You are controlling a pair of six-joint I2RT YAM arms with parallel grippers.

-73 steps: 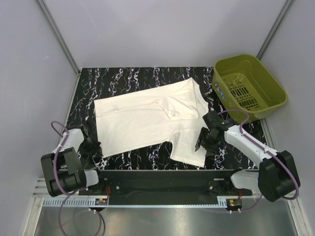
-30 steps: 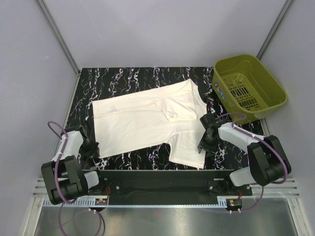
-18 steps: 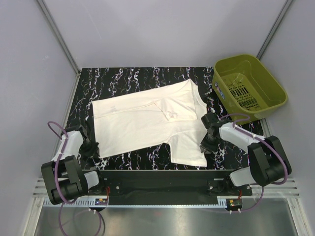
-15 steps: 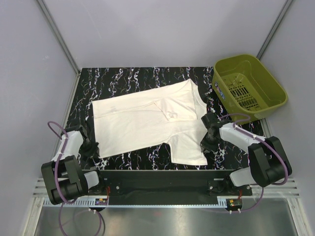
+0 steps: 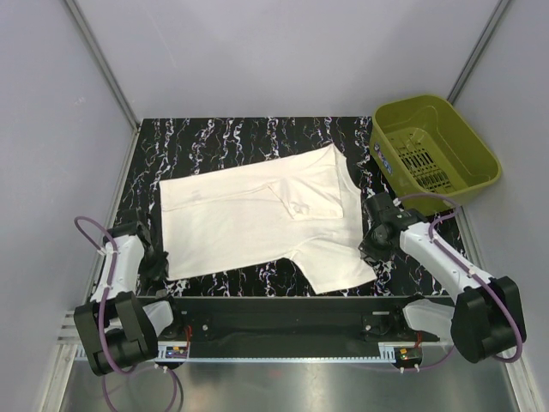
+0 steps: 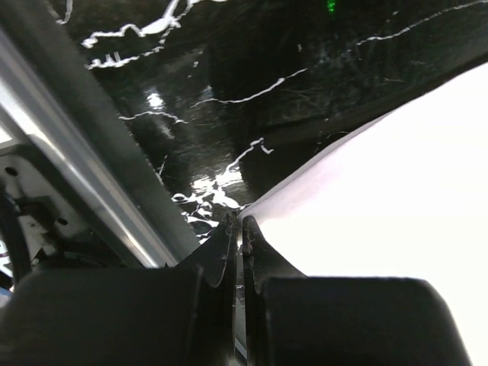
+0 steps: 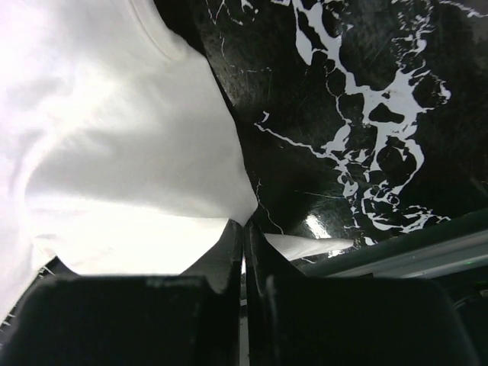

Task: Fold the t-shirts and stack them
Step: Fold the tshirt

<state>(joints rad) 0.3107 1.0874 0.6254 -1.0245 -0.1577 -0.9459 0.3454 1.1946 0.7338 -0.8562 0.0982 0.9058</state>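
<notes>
At the table's near edge, our left gripper (image 5: 154, 260) and right gripper (image 5: 371, 249) are each pinched tight on an edge of the t-shirt (image 5: 257, 219). It lies spread between them, long axis running left to right across the marbled table (image 5: 214, 142). Beyond the right arm, the olive basket (image 5: 450, 192) holds nothing.

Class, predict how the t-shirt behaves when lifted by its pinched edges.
Likely floppy: the t-shirt lies flat with soft creases, so it should sag between the left gripper and right gripper. Probably light: fingertip pinches hold it.
</notes>
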